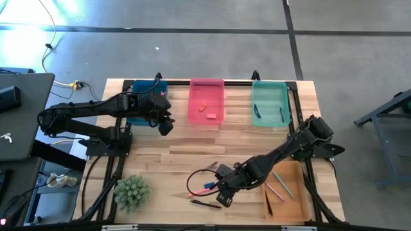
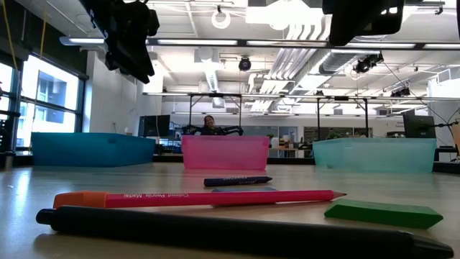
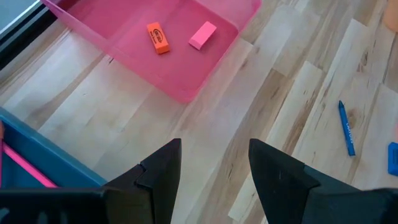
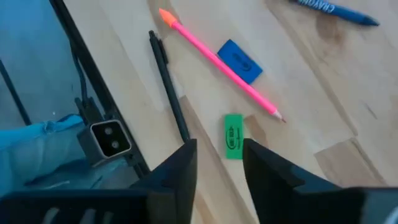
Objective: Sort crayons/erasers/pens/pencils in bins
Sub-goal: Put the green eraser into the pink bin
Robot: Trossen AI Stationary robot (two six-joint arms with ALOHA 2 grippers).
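Lying just ahead of the released right tool (image 4: 217, 165) is the green eraser (image 4: 233, 136).

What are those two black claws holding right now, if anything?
Nothing. The left gripper hangs open beside the translucent pink plastic bin, and the right gripper hangs open just above the small green eraser block, not yet touching it.

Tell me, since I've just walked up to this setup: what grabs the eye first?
The pink bin at the table's far edge, mid-row, already holds an orange eraser and a pink eraser. The right claw hangs open just above a green eraser near the front edge, beside a pink pencil, blue eraser and black pen. The left claw waits open between the blue and pink bins.
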